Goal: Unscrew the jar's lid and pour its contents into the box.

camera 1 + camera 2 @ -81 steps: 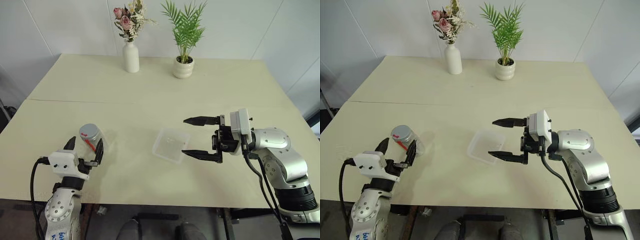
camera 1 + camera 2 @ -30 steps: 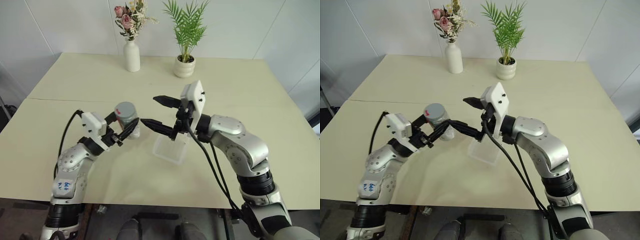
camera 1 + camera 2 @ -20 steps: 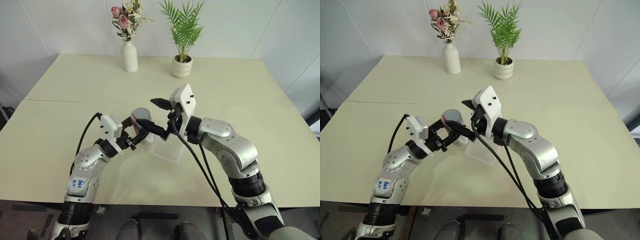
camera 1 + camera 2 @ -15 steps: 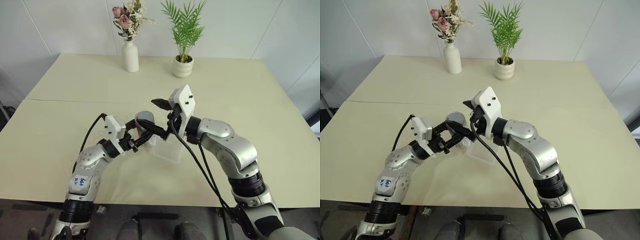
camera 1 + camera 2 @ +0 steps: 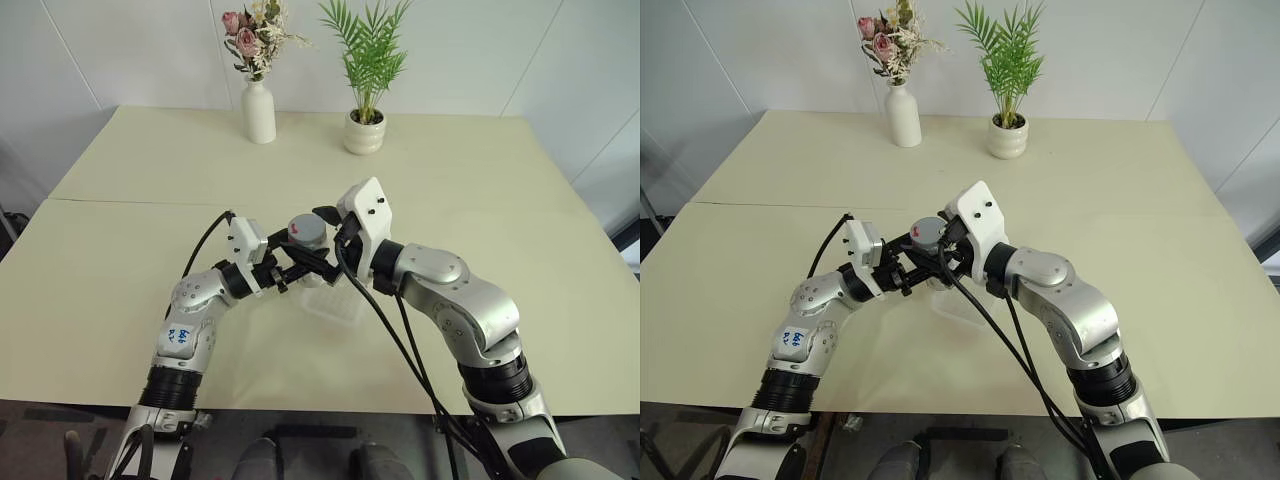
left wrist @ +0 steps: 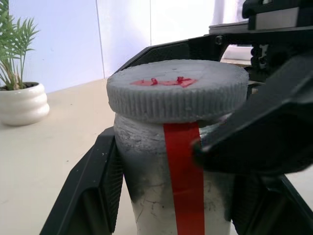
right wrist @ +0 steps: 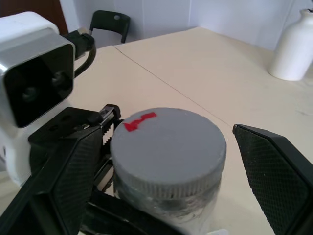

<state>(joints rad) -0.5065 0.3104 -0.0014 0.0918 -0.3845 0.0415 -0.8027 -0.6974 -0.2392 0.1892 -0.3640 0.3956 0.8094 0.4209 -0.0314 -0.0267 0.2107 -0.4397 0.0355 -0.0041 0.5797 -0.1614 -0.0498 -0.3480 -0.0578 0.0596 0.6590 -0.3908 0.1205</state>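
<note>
White walls back a pale cream bench [image 5: 120, 250] where a white vase [image 5: 258, 112] of flowers and a white potted palm [image 5: 364, 130] stand well apart at the far edge. Above the middle, the left tool [image 5: 290, 268] is clamped on the jar [image 6: 171, 196], a clear cylinder with a red streak held upright, its ribbed grey-white lid [image 7: 168, 149] with a red mark facing up. The right tool [image 7: 161, 171] has its textured black fingers [image 7: 279, 176] spread wide on either side of the lid, over the clear shallow box [image 5: 335, 305].
</note>
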